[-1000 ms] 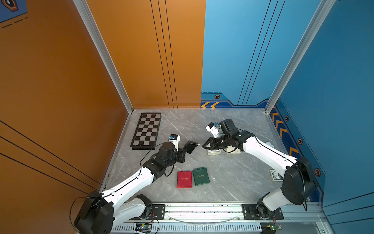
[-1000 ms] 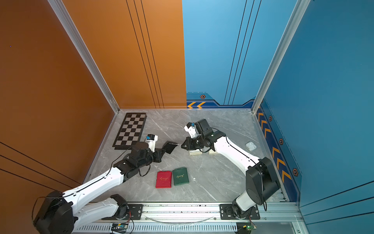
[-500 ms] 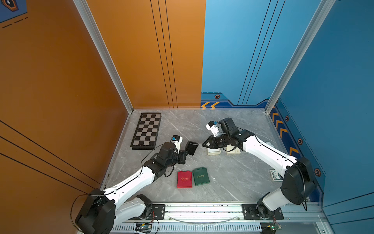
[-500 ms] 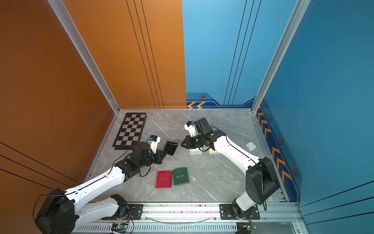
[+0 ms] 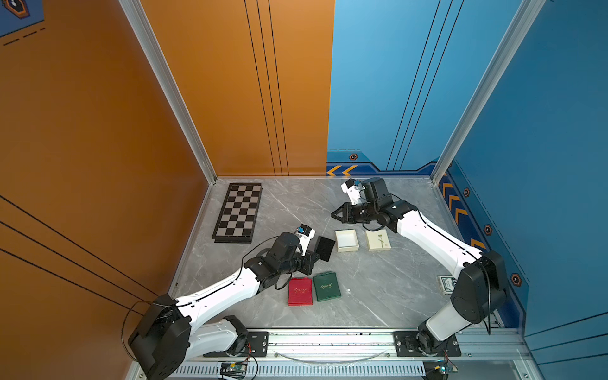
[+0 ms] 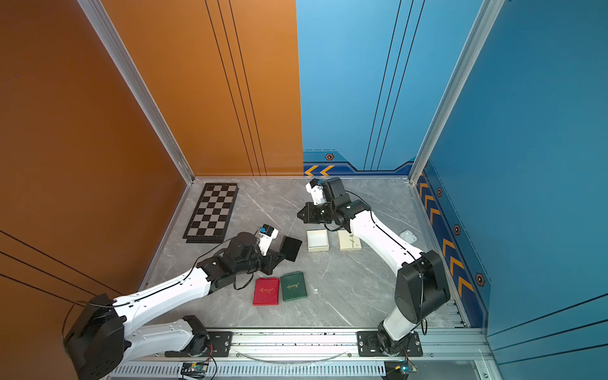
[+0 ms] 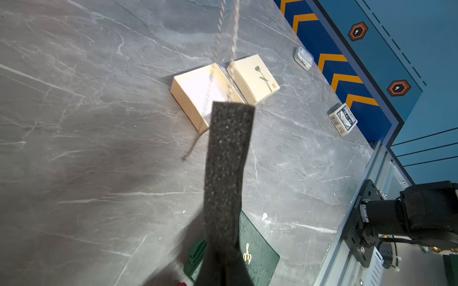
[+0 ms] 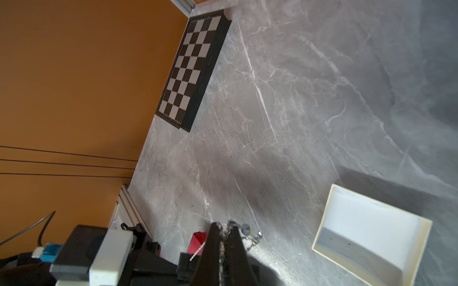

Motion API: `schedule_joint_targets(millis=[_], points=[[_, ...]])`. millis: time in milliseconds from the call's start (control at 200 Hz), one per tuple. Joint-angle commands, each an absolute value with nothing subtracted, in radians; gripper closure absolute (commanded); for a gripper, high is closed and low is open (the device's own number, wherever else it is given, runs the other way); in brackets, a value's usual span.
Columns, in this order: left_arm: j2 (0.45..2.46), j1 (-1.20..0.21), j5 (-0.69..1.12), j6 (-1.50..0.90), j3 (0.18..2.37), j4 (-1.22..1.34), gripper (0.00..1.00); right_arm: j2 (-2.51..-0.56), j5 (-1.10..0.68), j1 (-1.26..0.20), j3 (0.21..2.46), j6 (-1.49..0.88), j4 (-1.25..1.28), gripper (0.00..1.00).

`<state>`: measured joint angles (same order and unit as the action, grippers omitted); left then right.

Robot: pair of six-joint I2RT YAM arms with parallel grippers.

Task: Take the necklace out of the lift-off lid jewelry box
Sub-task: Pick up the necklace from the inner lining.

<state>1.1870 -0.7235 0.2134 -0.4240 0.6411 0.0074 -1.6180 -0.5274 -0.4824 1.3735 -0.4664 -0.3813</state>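
The cream jewelry box base (image 5: 346, 240) (image 6: 317, 240) (image 7: 198, 91) (image 8: 371, 232) lies open, only its white floor showing. Its lid (image 5: 377, 239) (image 6: 349, 239) (image 7: 252, 78), printed with a flower, rests right beside it. My right gripper (image 5: 334, 214) (image 6: 299, 215) (image 8: 225, 230) hangs above and behind the base, shut on the thin necklace (image 8: 245, 229) chain. In the left wrist view the necklace (image 7: 233, 37) hangs loose behind a black foam pad (image 5: 324, 248) (image 6: 291, 248) (image 7: 228, 161). My left gripper (image 5: 314, 256) (image 6: 279, 256) (image 7: 220, 267) is shut on that pad, left of the base.
A chessboard (image 5: 238, 210) (image 8: 195, 66) lies at the back left. A red booklet (image 5: 300, 291) and a green one (image 5: 326, 286) (image 7: 255, 257) sit near the front. A card deck (image 5: 446, 283) (image 7: 343, 118) and a small clear case (image 6: 408, 235) (image 7: 303, 58) lie by the right wall.
My right gripper has risen up and back from the box with the chain. The left gripper has carried the foam pad to the right, nearer the base.
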Motion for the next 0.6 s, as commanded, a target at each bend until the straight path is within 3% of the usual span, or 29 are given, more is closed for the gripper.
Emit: schedule_joint_targets(millis=[0,300,596], points=[[1.199,-0.75,0.209,-0.4,0.675,-0.015,1.0,-1.645,-0.51,-0.457,1.424,-0.474,-0.35,0.97],[1.175,-0.764,0.154,-0.411,0.668,-0.02,1.0,-1.753,-0.523,-0.422,1.508,-0.453,-0.35,0.96],[0.966,-0.687,-0.12,-0.481,0.652,-0.244,1.0,-1.904,-0.561,-0.429,1.613,-0.438,-0.35,0.96]])
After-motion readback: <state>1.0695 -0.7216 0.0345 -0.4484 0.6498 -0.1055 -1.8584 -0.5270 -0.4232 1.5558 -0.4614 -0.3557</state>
